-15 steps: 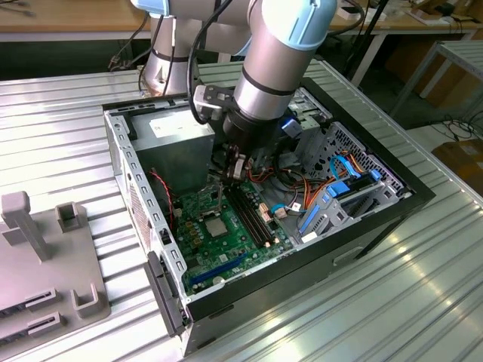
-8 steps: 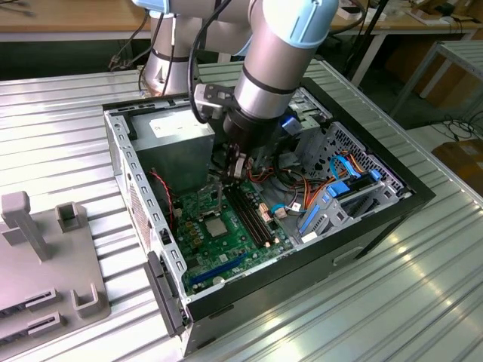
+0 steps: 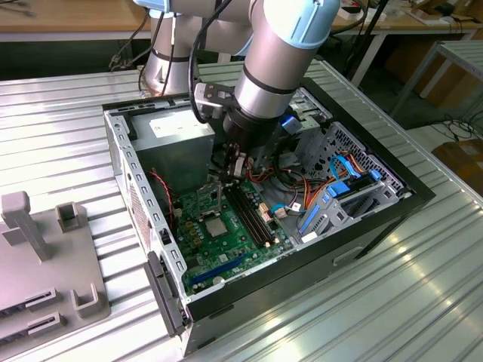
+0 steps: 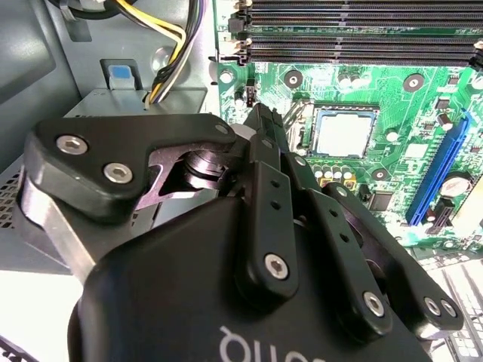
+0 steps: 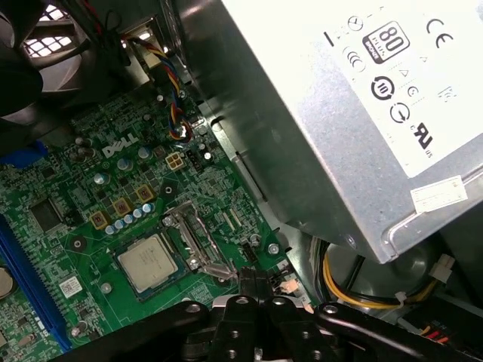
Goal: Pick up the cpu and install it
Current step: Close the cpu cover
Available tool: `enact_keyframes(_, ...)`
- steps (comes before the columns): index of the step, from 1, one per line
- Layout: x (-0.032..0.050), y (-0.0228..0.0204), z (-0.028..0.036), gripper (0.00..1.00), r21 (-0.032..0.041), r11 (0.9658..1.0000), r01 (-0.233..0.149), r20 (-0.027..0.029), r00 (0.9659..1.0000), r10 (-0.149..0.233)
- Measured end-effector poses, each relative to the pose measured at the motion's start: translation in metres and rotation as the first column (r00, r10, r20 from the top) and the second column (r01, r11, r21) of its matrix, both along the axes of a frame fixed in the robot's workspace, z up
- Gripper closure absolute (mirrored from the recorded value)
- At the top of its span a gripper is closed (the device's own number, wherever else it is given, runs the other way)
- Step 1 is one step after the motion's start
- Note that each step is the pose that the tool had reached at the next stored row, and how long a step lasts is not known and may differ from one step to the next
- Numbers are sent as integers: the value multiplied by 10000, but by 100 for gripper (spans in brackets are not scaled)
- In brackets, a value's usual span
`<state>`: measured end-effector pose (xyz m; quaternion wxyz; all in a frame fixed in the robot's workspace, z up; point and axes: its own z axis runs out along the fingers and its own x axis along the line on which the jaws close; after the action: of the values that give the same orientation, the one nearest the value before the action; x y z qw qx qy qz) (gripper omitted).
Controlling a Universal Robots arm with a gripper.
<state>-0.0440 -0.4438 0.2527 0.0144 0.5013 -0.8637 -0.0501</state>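
The cpu (image 3: 215, 226) is a small silver-topped square lying flat in its socket on the green motherboard (image 3: 230, 253), inside the open computer case. Both wrist views show it seated there, cpu (image 4: 345, 132) and cpu (image 5: 147, 262). The socket's metal load plate (image 5: 195, 235) stands raised beside the chip. My gripper (image 3: 235, 175) hangs inside the case just past the socket, toward the power supply. Its black fingers are pressed together, gripper (image 4: 264, 121) and gripper (image 5: 254, 276), with nothing between them. Their tips are close to the load plate's end, apart from the chip.
The grey power supply (image 5: 339, 113) stands close beside the gripper, with a yellow and black cable bundle (image 4: 170, 45) by it. Long black memory slots (image 4: 355, 30) run past the socket. Blue drive brackets (image 3: 339, 192) and orange cables fill the case's far side. A grey fixture (image 3: 45, 249) is at the exterior view's left.
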Motion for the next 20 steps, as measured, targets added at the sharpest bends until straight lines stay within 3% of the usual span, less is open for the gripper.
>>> enact_keyframes(1, 0, 0, 0, 89, 0, 10000, 0, 0, 10000, 0)
enact_keyframes(3, 0, 0, 0, 89, 83, 10000, 0, 1, 10000, 0)
enact_keyframes(14, 0, 0, 0, 89, 88, 10000, -12, 0, 10000, 12)
enact_keyframes(20, 0, -1, 2, 89, 89, 9997, -211, 1, 9998, 211)
